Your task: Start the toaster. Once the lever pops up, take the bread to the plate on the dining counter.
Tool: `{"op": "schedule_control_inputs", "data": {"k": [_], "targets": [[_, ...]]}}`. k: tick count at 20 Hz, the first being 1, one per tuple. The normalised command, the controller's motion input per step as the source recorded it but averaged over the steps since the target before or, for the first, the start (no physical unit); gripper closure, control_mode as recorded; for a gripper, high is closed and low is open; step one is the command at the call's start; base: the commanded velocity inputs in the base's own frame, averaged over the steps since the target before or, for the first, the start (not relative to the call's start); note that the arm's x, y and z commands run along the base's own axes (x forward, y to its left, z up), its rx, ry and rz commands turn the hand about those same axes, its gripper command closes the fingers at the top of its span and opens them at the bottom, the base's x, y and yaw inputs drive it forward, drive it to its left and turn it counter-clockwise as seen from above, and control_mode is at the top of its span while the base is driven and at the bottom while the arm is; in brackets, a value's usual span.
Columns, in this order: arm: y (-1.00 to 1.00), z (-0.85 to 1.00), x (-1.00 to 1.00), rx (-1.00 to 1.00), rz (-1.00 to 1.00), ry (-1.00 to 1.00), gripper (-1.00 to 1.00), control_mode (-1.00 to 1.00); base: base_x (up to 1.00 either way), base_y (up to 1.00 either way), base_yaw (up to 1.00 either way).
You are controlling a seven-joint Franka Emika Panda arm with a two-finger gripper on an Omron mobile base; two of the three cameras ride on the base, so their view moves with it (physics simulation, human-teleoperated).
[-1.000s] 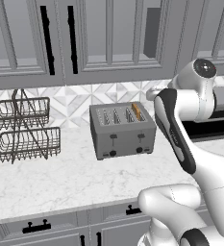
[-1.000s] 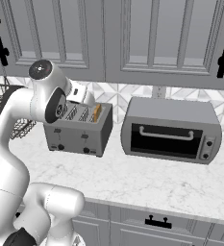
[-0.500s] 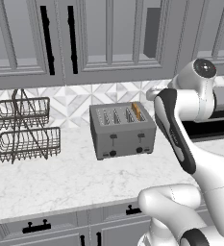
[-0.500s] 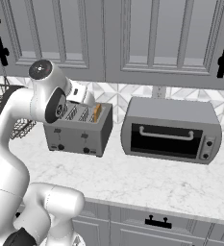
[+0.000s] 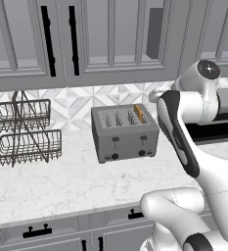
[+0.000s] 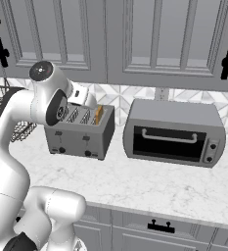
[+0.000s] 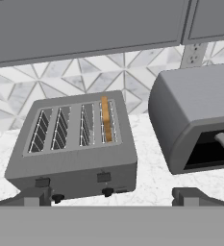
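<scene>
marble worktop (image 5: pixel 52 186) carries the toaster (image 7: pixel 75 144), bread (image 7: pixel 106 119) in one slot; gripper (image 7: pixel 111 196) wide open, empty.

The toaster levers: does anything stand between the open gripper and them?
Nothing visible does. In the hand view the gripper is open in front of the toaster, and both levers face it with only bare counter between.

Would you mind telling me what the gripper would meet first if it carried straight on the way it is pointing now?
Most likely the toaster. The open gripper looks down along its line at the toaster's front right part, near the slot holding the bread. Depth is unclear, so it might instead meet the counter just in front.
</scene>
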Motion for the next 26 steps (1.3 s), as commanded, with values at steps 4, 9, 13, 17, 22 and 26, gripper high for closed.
{"op": "schedule_control_inputs", "data": {"k": [4, 9, 13, 17, 22, 26], "targets": [[0.00, 0.00, 0.00, 0.00, 0.00, 0.00, -1.00, -1.00, 0.00, 0.00, 0.00], [0.00, 0.00, 0.00, 0.00, 0.00, 0.00, -1.00, -1.00, 0.00, 0.00, 0.00], [0.00, 0.00, 0.00, 0.00, 0.00, 0.00, -1.00, -1.00, 0.00, 0.00, 0.00], [0.00, 0.00, 0.00, 0.00, 0.00, 0.00, -1.00, -1.00, 0.00, 0.00, 0.00], [0.00, 0.00, -0.03, 0.00, 0.00, 0.00, -1.00, -1.00, 0.00, 0.00, 0.00], [0.06, -0.07, -0.39, 0.00, 0.00, 0.00, -1.00, -1.00, 0.00, 0.00, 0.00]]}}
